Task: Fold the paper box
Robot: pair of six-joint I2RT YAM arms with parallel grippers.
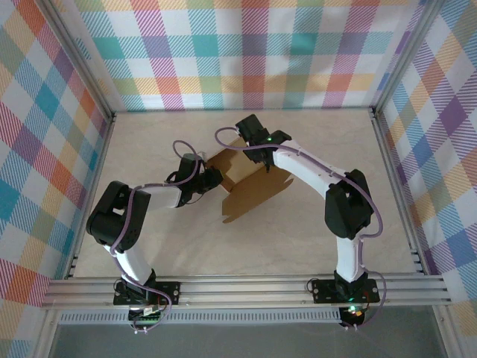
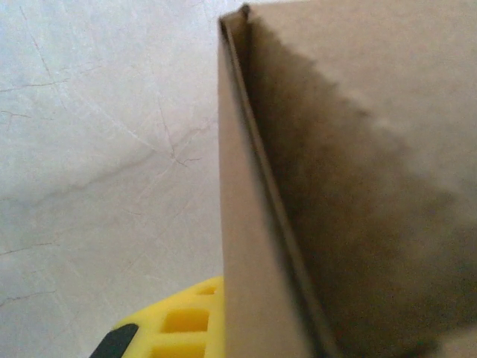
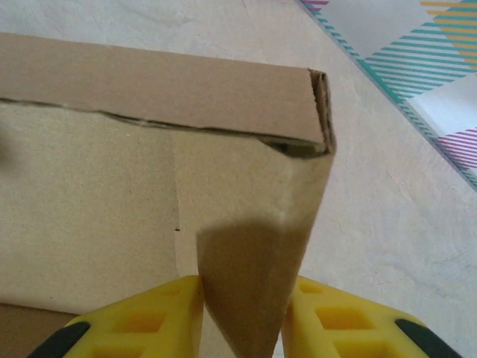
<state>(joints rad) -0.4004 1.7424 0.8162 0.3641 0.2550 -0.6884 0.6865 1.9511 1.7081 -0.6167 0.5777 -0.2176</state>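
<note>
pale tabletop, plaid walls: left gripper pinches one wall of the paper box, right gripper straddles its flap, grip unclear; we'd crease squarely.

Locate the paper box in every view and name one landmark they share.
Top external: the paper box sits mid-picture.
Left wrist: it takes the right half, with a folded edge running down.
Right wrist: it spans left and centre, with a corner at the upper right.
Shared landmark: the pale table beside it.
</note>
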